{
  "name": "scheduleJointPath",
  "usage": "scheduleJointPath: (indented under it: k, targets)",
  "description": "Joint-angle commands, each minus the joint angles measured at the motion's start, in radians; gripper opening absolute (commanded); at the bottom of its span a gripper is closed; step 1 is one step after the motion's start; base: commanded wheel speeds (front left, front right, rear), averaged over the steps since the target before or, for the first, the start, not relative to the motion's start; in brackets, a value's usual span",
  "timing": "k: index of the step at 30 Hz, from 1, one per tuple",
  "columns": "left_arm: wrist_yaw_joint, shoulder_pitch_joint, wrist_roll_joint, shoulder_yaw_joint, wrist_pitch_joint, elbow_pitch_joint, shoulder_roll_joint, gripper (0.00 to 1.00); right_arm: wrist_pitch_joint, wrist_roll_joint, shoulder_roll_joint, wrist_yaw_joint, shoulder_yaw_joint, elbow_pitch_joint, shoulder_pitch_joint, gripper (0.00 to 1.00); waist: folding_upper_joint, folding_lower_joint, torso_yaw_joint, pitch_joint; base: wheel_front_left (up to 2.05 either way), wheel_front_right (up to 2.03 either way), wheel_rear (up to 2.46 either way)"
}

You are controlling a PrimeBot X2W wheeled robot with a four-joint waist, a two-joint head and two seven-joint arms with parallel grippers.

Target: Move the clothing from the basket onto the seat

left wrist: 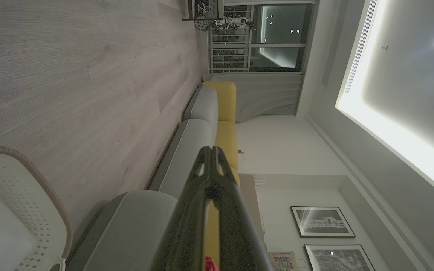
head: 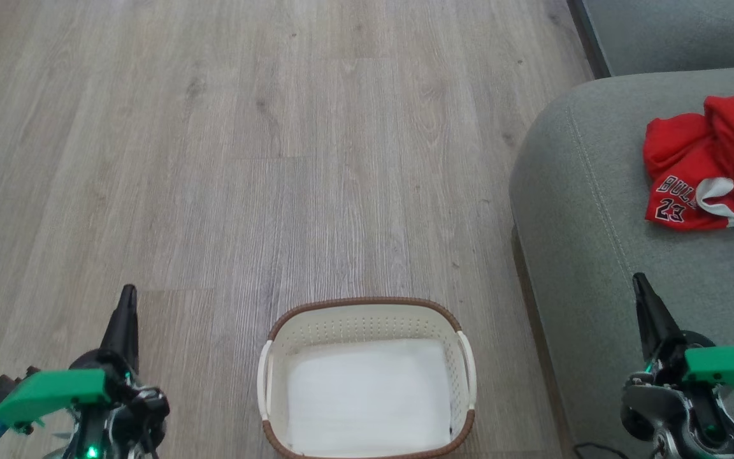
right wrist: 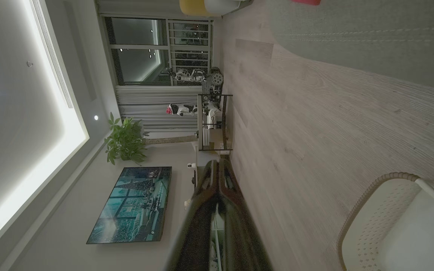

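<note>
The clothing (head: 717, 166) lies bunched on the grey-green seat (head: 583, 210) at the right: a red jersey with white trim and "BULLS 23" lettering, with more red fabric over it. The cream basket (head: 367, 319), brown-rimmed, stands on the floor at bottom centre and holds just a flat white sheet (head: 367, 395). My left gripper (head: 128, 296) hovers shut and holding nothing left of the basket. To the basket's right, my right gripper (head: 641, 284) is shut too, holding nothing, in front of the seat's edge. In the wrist views the left gripper (left wrist: 212, 150) and the right gripper (right wrist: 217, 162) have their fingers pressed together.
Pale wooden floor (head: 278, 159) stretches ahead and to the left. A grey sofa with yellow back cushions (left wrist: 226, 109) runs on behind the seat. Across the room are a metal rack (right wrist: 215, 122), a potted plant (right wrist: 124, 141), a wall screen (right wrist: 134, 203) and a window.
</note>
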Motion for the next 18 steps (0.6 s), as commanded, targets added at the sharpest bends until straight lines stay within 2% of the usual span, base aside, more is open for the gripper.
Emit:
scheduleJointPath:
  k: [1,18]
  targets:
    - [-0.007,-0.05,0.001,0.035,0.006,-0.027,0.005,0.0,0.006,-0.002,0.003,0.0,0.019,-0.033,-0.05,0.0,0.0,0.0,0.0,0.0,0.0,0.0,0.0]
    - [-0.007,-0.05,0.002,0.036,0.007,-0.027,0.004,0.0,0.008,-0.004,0.004,0.0,0.016,-0.032,-0.05,0.0,0.0,0.0,0.0,0.0,0.0,0.0,0.0]
